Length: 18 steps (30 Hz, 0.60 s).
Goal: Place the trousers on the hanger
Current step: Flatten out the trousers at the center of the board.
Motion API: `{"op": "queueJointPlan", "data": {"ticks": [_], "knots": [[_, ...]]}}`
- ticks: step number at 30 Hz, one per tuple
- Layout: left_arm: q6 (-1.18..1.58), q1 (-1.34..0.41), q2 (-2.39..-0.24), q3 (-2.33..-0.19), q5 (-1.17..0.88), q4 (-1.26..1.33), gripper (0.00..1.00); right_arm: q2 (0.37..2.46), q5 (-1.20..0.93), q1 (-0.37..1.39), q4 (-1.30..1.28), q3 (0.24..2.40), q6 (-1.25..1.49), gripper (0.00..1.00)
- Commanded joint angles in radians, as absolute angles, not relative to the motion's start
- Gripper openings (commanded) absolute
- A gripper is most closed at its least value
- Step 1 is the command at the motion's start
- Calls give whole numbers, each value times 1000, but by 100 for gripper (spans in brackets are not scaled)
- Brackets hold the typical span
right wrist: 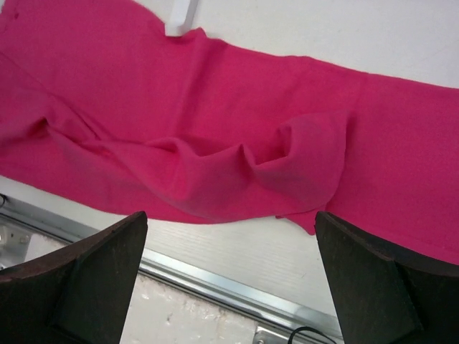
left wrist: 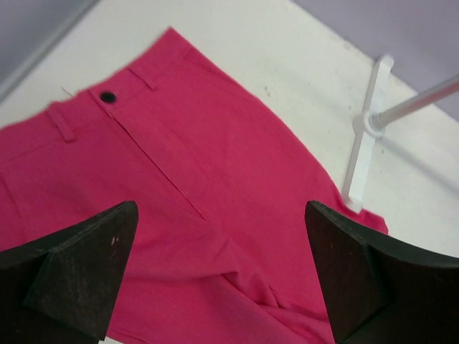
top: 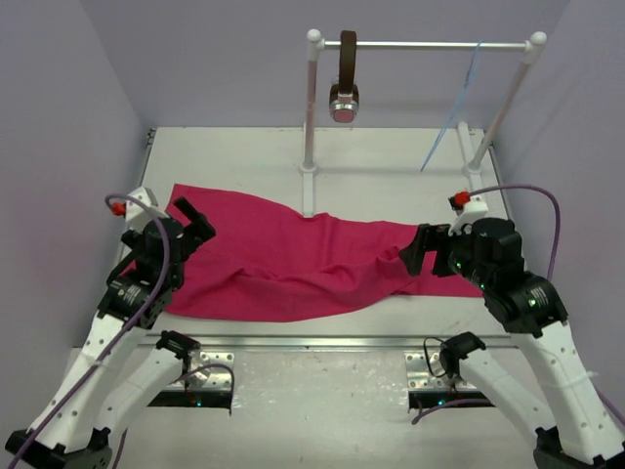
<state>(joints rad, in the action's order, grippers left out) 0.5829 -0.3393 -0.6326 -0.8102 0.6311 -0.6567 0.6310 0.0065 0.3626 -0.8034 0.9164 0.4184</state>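
The large, plain magenta-pink pair of soft fabric trousers [top: 293, 259] lay spread flat across the white tabletop [top: 391, 156], with the waist end toward the left arm and the legs running toward the right. The left wrist view showed the waistband with its small dark button [left wrist: 107, 97] and belt loops. The right wrist view showed a bunched fold of loose cloth near the front edge of the legs, just beyond the metal strip [right wrist: 215, 283] along the tabletop's near side. The trousers' far edge touched the foot of the left post of the white tube rack [top: 430, 45] standing at the back. The thin, pale blue clothes hanger [top: 455, 106] hung from the right part of that rack's rail, well apart from the trousers, and a brown strap with a round metallic end [top: 345, 78] hung near the rail's left end. The left tool [top: 195, 220] hovered over the waist end, its dark fingers [left wrist: 79, 265] spread wide apart with nothing between them. The right tool [top: 415, 252] hung over the leg end, its fingers [right wrist: 100, 279] likewise wide apart and gripping nothing.
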Motion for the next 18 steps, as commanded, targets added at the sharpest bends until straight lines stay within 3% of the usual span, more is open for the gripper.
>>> {"op": "queueJointPlan", "data": {"ticks": [1,4,7,11,12,14,16,17,18], "knots": [[764,-338,-799,-800,447,-686,100,818,-63,367,-734,889,385,99],[966,-337,-904,-748,486,-760,100,992,20,367,-680,849,381,99],[1137,-336,-968,-713,558,-854,100,1159,-29,382,-588,810,390,99],[1310,-336,-1038,-721,622,-1037,100,1269,130,432,-520,753,428,96],[1346,-336,-1055,-716,636,-1057,100,1288,150,436,-484,730,439,90],[1331,-336,-1067,-692,645,-1006,100,1309,124,437,-438,689,450,65],[1312,-333,-1081,-673,641,-979,100,1295,104,437,-404,670,460,17],[1318,-331,-1088,-670,641,-978,100,1281,111,437,-392,659,471,0],[1323,-328,-1091,-673,641,-982,100,1259,135,437,-396,659,477,0]]}}
